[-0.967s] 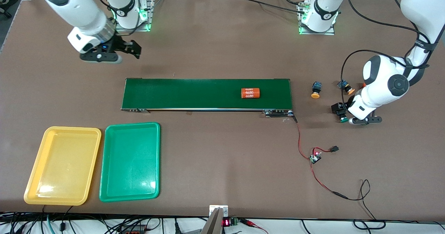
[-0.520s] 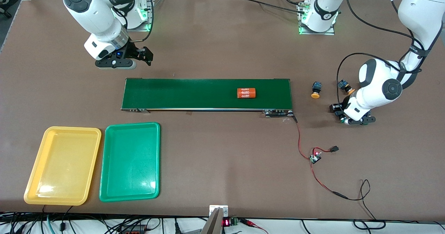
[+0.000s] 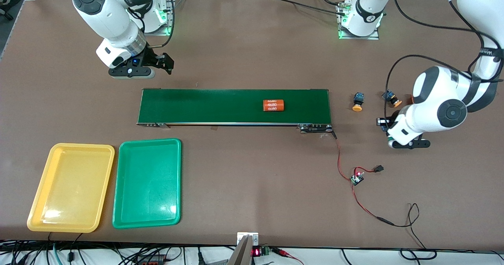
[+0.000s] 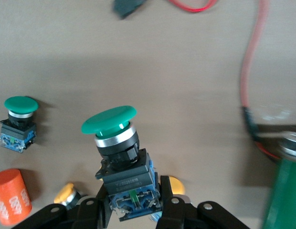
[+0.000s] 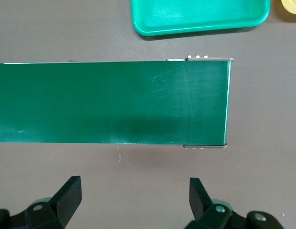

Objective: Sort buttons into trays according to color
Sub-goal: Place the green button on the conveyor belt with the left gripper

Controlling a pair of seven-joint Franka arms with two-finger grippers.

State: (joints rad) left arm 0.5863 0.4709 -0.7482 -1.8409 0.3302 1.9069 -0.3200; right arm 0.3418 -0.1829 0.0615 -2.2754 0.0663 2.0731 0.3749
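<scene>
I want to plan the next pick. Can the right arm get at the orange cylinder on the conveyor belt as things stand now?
Probably yes. The right gripper is open and holds nothing, over bare table beside the conveyor belt. The orange cylinder lies uncovered on the belt, toward the left arm's end, with nothing on the belt between them. Whether the arm stretches so far is uncertain.

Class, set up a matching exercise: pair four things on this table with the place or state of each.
Things:
1. green-capped push-button
2. orange cylinder marked 4680
3. green plastic tray
4. right hand

Places or states:
A. open, waiting above the table by the belt's end
B. beside the yellow plastic tray
C. gripped in the left hand
D. lying on the dark-green conveyor belt

Pairs: 1-C, 2-D, 3-B, 4-A
</scene>
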